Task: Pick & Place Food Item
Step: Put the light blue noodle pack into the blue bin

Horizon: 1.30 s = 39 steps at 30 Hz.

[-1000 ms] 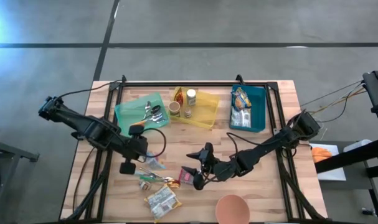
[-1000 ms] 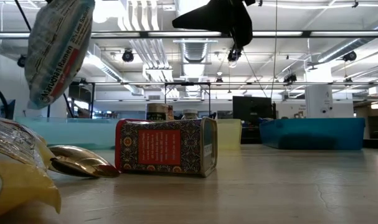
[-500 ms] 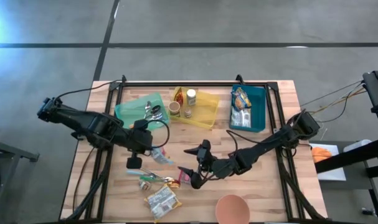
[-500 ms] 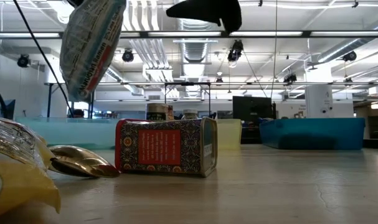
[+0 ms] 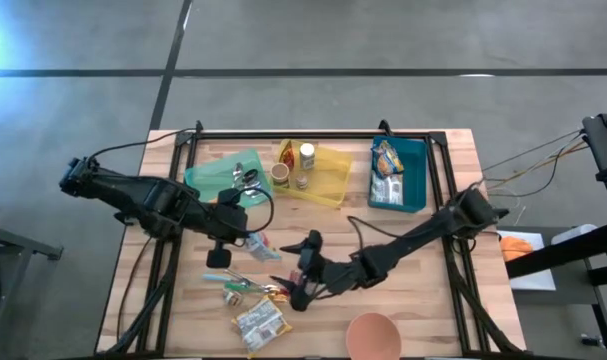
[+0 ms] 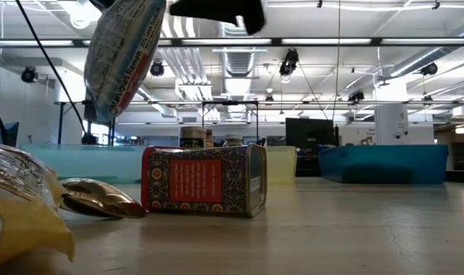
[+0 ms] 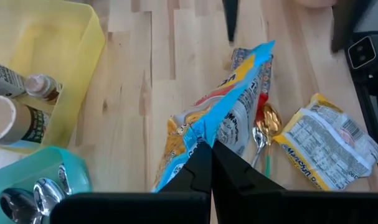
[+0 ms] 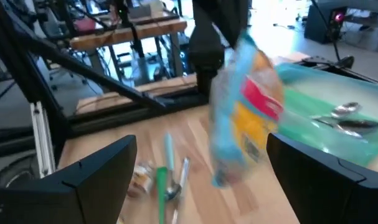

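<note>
The left tool [image 7: 206, 163] pinches the ramen bag [image 7: 223, 112] in the air; next, hand it over to the right tool [image 5: 301, 268], which is moving in open.

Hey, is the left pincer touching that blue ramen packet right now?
Touching. In the left wrist view, the left pincer is shut on the top edge of the ramen packet, which hangs off the table.

Your ramen packet [image 7: 221, 109] is a crinkled blue, yellow and red bag, hanging clear of the table with one top corner pinched. In the high view it [image 5: 255, 243] hangs near table centre, with the green tray at its 11 o'clock and the yellow tray at 1 o'clock.
</note>
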### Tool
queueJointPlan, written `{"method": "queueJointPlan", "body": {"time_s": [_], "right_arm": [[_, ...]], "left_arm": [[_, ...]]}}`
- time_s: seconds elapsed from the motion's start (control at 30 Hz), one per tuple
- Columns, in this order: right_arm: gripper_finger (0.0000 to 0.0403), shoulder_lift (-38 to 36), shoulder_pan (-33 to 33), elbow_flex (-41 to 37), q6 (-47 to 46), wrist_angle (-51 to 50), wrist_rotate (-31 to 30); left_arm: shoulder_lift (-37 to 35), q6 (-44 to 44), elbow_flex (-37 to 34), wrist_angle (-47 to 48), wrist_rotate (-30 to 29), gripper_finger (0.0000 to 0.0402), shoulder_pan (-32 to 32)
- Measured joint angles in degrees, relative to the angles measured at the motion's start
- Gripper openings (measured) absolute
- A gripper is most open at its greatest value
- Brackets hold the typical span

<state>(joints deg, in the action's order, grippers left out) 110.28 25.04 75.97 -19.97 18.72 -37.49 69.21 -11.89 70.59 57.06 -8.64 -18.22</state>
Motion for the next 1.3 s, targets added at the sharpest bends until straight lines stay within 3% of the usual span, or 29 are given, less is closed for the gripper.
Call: {"method": "queueJointPlan", "body": {"time_s": [0.17, 0.27, 0.53, 0.67, 1.3], "right_arm": [[0.0357, 3.81, -0.88, 7.87, 0.9, -4.54, -0.71], [0.0357, 5.3, -1.5, 11.85, 0.83, -11.5, -4.17], [0.0348, 6.47, -3.54, 13.98, 0.16, -14.24, -3.66], [0.0311, 6.47, -4.5, 13.76, -0.19, -14.16, -1.3], [0.0106, 6.47, -5.12, 13.11, -0.54, -13.94, -1.05]], "left_arm": [[0.0, 0.12, -0.08, -0.31, 0.07, 0.0, 0.0], [0.0, 0.1, -0.11, -0.51, 0.41, 0.0, 0.0], [0.0, 0.1, -0.11, -0.88, 0.74, 0.0, 0.0], [0.0, 0.1, -0.11, -1.33, 1.34, 0.0, -0.02], [0.0, -0.12, -0.11, -1.66, 2.19, 0.0, -0.04]]}}
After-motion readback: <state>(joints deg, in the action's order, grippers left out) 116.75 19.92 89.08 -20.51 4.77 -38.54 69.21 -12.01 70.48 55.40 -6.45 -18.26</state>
